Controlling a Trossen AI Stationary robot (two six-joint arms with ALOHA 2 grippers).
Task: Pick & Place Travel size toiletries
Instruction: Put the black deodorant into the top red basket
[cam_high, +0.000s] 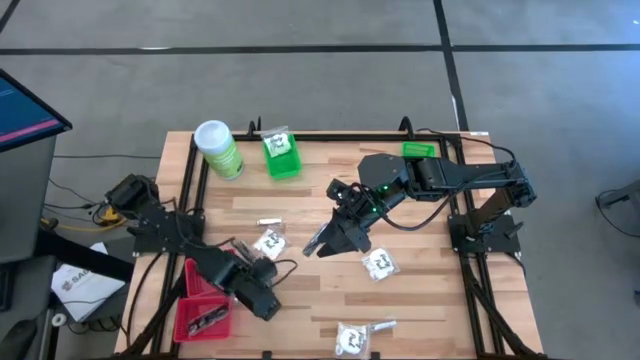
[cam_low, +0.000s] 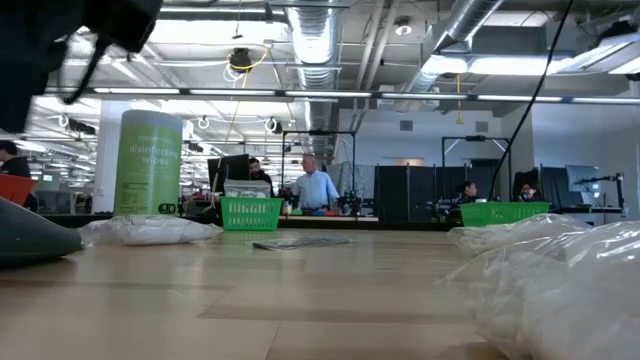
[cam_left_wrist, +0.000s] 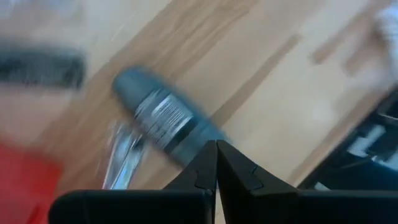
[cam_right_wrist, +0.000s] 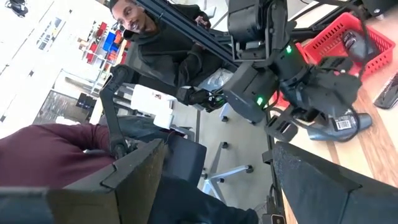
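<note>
A dark grey stick (cam_left_wrist: 158, 118) with a barcode label lies slanted on the wood beside a silvery sachet (cam_left_wrist: 121, 155). My left gripper (cam_left_wrist: 216, 149) is shut and points steeply down at the stick's near end, next to the red basket (cam_high: 205, 305). The right wrist view shows the same stick (cam_right_wrist: 339, 127) on the table below my left gripper (cam_right_wrist: 283, 127). White packets (cam_high: 268, 242) (cam_high: 380, 264) (cam_high: 350, 338) and a sachet (cam_high: 270, 221) lie scattered on the table. My right gripper (cam_high: 318, 245) hangs open, high over the table's middle, with nothing in it. My left gripper has its shut fingertips (cam_left_wrist: 211, 155) right over the near end (cam_left_wrist: 199, 140) of the grey stick, coming from above and slanting down. The fingers hide that end, so I cannot tell whether they touch it. The stick's rest lies flat on the table.
A light-green canister (cam_high: 218, 148) and a green basket (cam_high: 281, 155) holding a packet stand at the far edge, with a second green basket (cam_high: 420, 150) to their right. The red basket holds dark items. People and desks show in the room beyond.
</note>
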